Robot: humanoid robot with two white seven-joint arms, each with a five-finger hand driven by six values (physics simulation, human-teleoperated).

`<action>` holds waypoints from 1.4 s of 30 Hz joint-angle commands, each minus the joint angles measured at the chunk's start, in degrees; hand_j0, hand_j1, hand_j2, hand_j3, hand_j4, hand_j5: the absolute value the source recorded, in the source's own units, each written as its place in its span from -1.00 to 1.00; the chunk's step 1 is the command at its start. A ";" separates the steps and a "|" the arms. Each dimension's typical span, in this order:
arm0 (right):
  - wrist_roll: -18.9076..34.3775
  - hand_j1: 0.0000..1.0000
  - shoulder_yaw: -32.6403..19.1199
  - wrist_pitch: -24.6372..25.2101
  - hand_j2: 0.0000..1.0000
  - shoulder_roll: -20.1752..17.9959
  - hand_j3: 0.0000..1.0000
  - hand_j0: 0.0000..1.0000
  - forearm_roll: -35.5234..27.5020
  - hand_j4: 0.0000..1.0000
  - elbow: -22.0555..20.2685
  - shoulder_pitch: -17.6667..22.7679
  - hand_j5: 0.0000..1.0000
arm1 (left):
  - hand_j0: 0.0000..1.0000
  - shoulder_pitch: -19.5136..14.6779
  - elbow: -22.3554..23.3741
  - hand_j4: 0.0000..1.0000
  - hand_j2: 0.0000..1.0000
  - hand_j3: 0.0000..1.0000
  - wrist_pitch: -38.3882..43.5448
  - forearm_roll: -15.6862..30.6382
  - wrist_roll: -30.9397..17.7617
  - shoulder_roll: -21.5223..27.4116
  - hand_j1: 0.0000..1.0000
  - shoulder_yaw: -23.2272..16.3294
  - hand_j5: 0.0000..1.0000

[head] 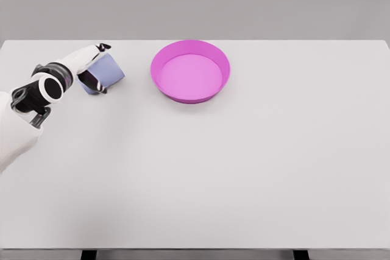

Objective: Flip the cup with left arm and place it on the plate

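At the upper left of the frame, the left hand (91, 68) had its open fingers around the blue cup (105, 72), tilted, left of the pink plate (191, 71); it needed a firm grip while rotating upright; then carry right.

Left arm (24, 120) cut off at left edge, shoulder out of frame. Left hand (85, 68) hides the near side of cup (105, 72); fingertip contact too small to tell. Table (244, 181) legs clipped at the bottom edge.
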 commanded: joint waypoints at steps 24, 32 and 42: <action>0.01 1.00 0.00 -0.06 1.00 0.00 1.00 1.00 0.00 1.00 0.00 0.09 1.00 | 1.00 -0.35 3.60 1.00 1.00 1.00 -0.11 -0.46 0.56 -2.77 1.00 0.60 1.00; 0.01 1.00 0.00 0.03 1.00 0.00 1.00 1.00 0.00 1.00 0.00 0.09 1.00 | 1.00 -0.53 4.74 1.00 1.00 1.00 -0.11 -0.55 0.64 -4.09 1.00 0.60 1.00; -0.07 1.00 0.00 -0.06 1.00 0.00 1.00 1.00 0.00 1.00 0.00 0.00 1.00 | 1.00 -1.05 4.83 1.00 1.00 1.00 -0.11 -0.55 0.64 -4.88 1.00 0.60 1.00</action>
